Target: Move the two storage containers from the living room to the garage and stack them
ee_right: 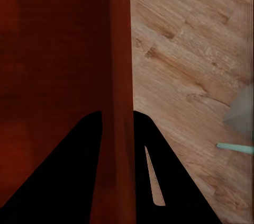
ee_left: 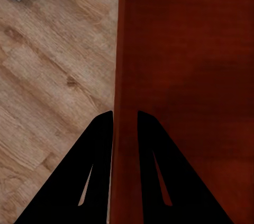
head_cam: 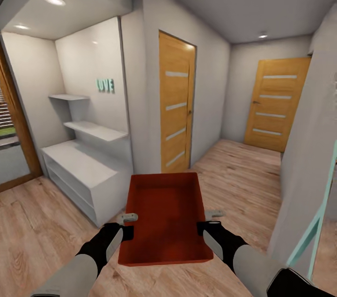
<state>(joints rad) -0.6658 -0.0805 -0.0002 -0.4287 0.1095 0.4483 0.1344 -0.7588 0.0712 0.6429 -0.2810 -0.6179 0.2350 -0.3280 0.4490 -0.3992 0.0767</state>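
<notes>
I hold one orange-red open-top storage container (head_cam: 166,213) level in front of me, above light wood plank flooring (head_cam: 234,170). My left gripper (head_cam: 125,231) is shut on its left wall, and the left wrist view has the fingers straddling that wall (ee_left: 125,115) with the container's inside (ee_left: 185,65) beside them. On the opposite wall my right gripper (head_cam: 206,228) is shut, its fingers clamped on the wall (ee_right: 116,114) next to the container's inside (ee_right: 58,49). The container is empty. The second container, the garage and its concrete floor are out of view.
I am in a hallway. A white built-in shelf unit (head_cam: 84,170) stands at the left, close to the container's front corner. A shut wooden door (head_cam: 176,100) is ahead, another (head_cam: 276,103) at the corridor's far end. A grey wall (head_cam: 304,170) and teal frame (head_cam: 313,227) stand at the right.
</notes>
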